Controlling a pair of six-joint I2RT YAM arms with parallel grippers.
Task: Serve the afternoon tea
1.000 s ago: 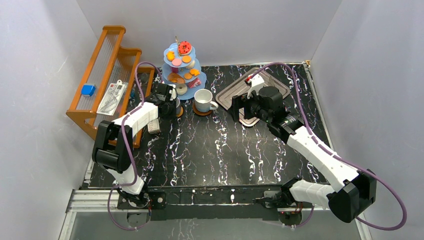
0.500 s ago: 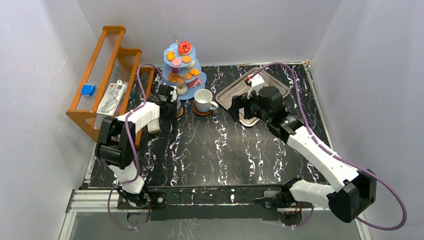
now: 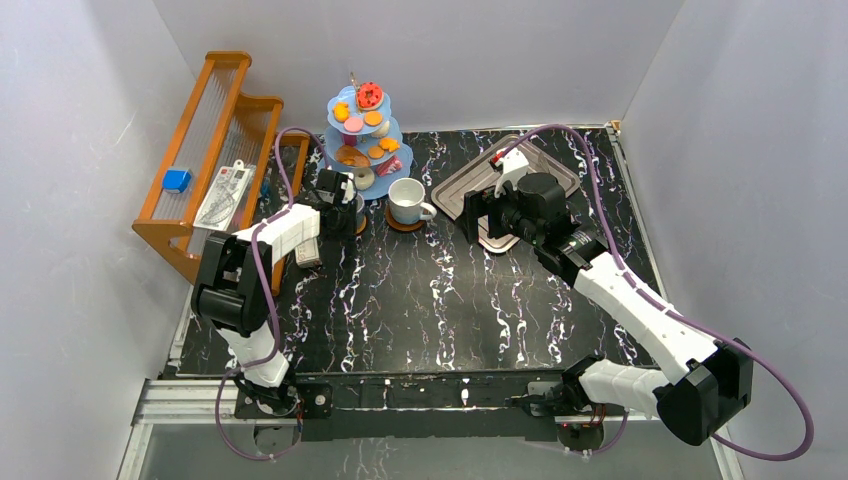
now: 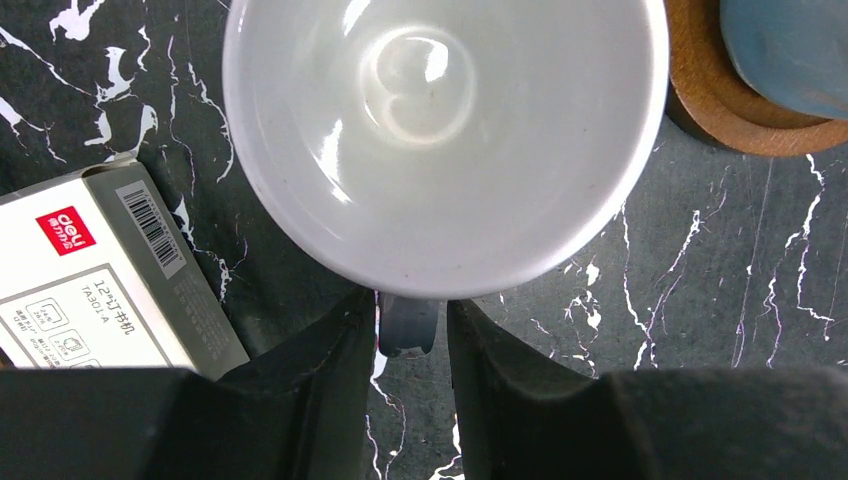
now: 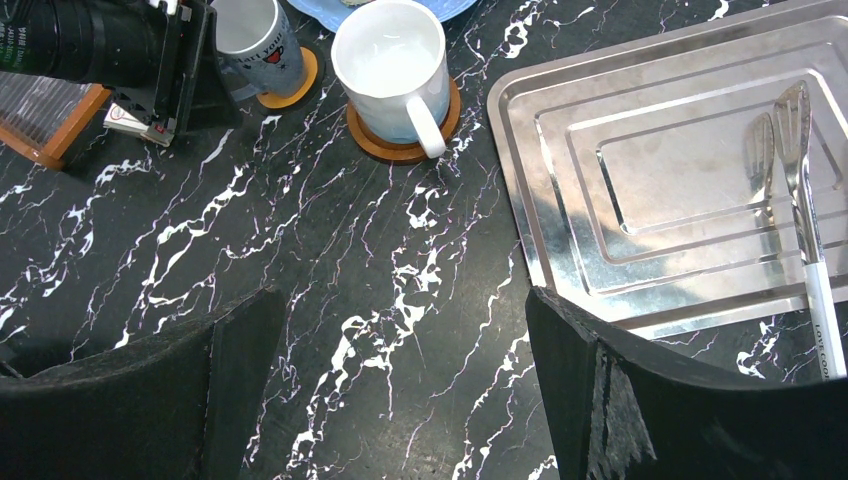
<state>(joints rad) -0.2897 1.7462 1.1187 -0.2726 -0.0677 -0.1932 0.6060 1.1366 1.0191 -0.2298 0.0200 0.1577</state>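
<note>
The small grey cup (image 4: 440, 130) fills the left wrist view from above, empty, and its dark handle (image 4: 408, 325) points at the camera. My left gripper (image 4: 410, 310) straddles that handle, its jaws slightly open with a thin gap on each side. In the right wrist view the cup (image 5: 262, 45) stands on its orange coaster (image 5: 297, 82), next to the white mug (image 5: 390, 65) on its brown saucer (image 5: 400, 148). The light-blue stand (image 3: 365, 140) with pastries rises just behind them. My right gripper (image 5: 400, 320) hangs open over bare table, nothing between its fingers.
A silver tray (image 5: 560, 150) holding a metal fork (image 5: 800, 150) lies right of the mug. A small grey staples box (image 4: 100, 270) sits close to the cup's left. The orange wooden rack (image 3: 210, 150) lines the left wall.
My left gripper's jaws have parted a little around the cup's handle, and the left arm's elbow has shifted slightly. The right arm has not moved.
</note>
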